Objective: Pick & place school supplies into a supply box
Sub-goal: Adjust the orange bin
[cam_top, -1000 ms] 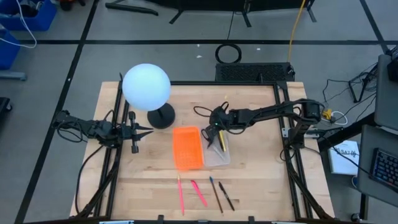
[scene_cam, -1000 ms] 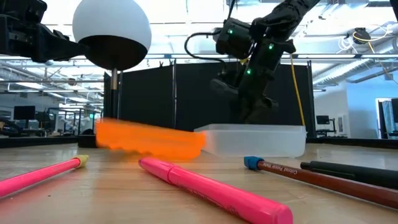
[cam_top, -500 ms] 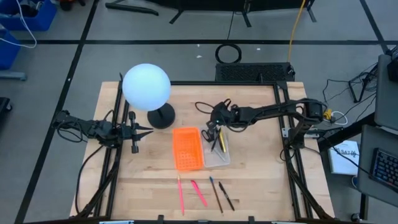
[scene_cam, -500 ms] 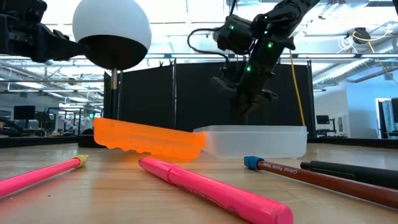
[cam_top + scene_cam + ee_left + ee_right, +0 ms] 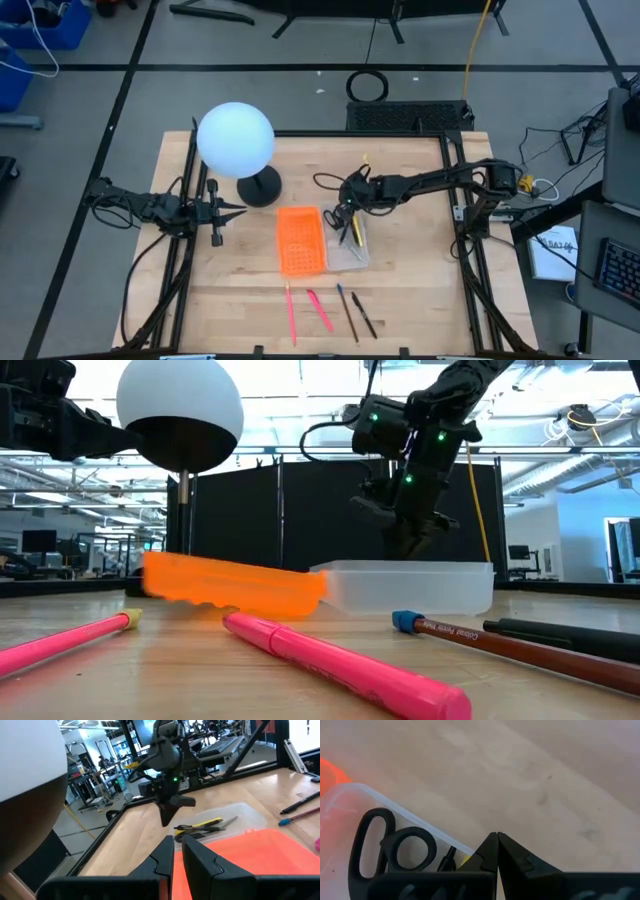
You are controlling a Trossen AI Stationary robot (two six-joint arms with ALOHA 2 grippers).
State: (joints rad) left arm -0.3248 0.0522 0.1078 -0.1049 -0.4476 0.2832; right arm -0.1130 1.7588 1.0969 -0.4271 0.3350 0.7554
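The supply box lies mid-table: an orange gridded panel [image 5: 301, 242] joined to a clear tray [image 5: 357, 254]. Black-handled scissors [image 5: 390, 845] and a yellow pencil [image 5: 206, 823] lie in the tray. Near the front edge lie a pink pencil [image 5: 290, 312], a pink marker [image 5: 320, 310], a brown pencil [image 5: 347, 312] and a black pen [image 5: 364, 314]. My right gripper [image 5: 343, 213] is shut, slanting down over the tray's far end. My left gripper [image 5: 240, 210] waits slightly open at the table's left, level, beside the lamp's base. My right gripper's shut fingertips [image 5: 490, 845] stand at the clear tray's far rim [image 5: 445, 837], slanting down from the table's far right. Whether they touch the rim I cannot tell.
A white globe lamp [image 5: 235, 140] on a black round base [image 5: 259, 187] stands at the back left, close to the box. Black frame rails run along the table's left and right edges. Bare wood lies between the box and the row of pens.
My right gripper, still shut, has shifted slightly over the tray's far end, a little toward the table's left and back again, tipping a bit. The orange panel has wobbled slightly. The left arm has kept still.
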